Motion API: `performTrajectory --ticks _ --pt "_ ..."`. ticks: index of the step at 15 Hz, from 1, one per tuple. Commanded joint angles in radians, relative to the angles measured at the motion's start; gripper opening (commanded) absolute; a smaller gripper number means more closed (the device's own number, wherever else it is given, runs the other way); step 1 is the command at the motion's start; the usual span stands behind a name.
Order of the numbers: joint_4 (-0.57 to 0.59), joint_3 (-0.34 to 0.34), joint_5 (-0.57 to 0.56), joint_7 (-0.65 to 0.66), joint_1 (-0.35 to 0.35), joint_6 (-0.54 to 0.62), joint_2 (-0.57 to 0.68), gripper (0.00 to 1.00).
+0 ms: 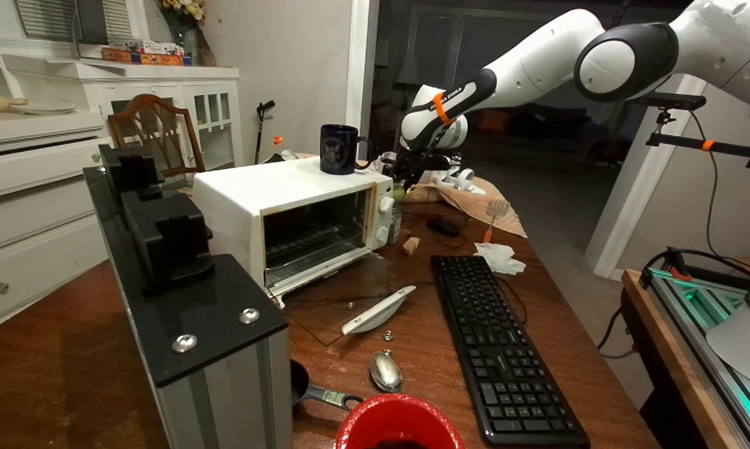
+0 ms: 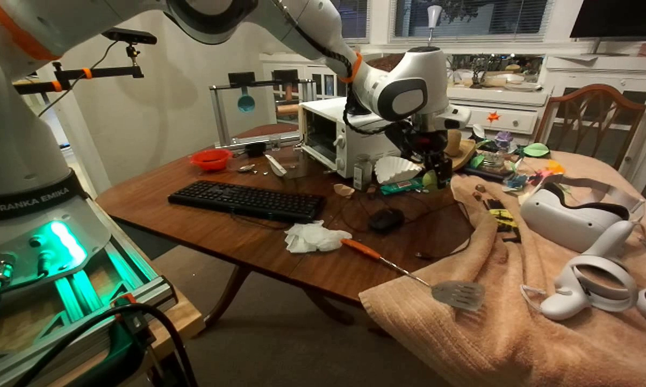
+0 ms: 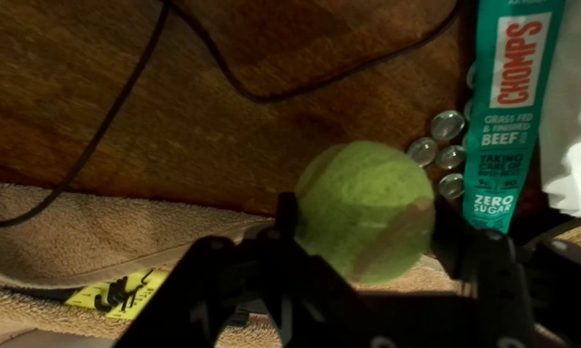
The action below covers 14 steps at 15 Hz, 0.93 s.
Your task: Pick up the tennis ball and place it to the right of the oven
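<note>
Pincer [image 3: 365,212] and tennis ball [image 3: 363,215] sit together in my wrist view: the ball is pinched between the two dark sides of the grip, pressed left and right, with no gap I can make out. I count the grasp as done. Whether the ball is off the worktop [image 3: 213,145] is harder to swear to from where I sit; in an exterior view it shows low in the grip, and my judgement is that it is slightly raised, though I have no sight of its underside.

The placing is what's left to me. Facing the front of the oven [image 1: 294,231], I see the knobs [image 1: 386,204] at the right end, so I take the target as the worktop beyond that end. The ball is already out on that side, but apart from the oven: a teal snack packet [image 2: 402,186] and a white fluted piece [image 2: 396,170], paper or dish I can't tell, lie between the two, and a small jar [image 2: 362,172] stands near the knob-end corner. In the wrist view the edge of the towel [image 3: 102,227] runs behind the ball's lower half.

I reckon the remainder is short: pick the spot, lower, spread the pincer, back off. None of those is done yet. A ball can roll, so I'd want it seated flat, away from the towel and the little glass beads [image 3: 447,125] beside the packet, before letting go
</note>
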Motion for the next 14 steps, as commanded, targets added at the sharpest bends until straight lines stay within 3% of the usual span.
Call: performTrajectory --ticks 1,14 --pt "0.108 -0.014 -0.002 0.053 0.0 0.001 0.083 0.42" --pt "0.196 -0.009 -0.003 0.042 -0.003 -0.003 0.155 0.42"
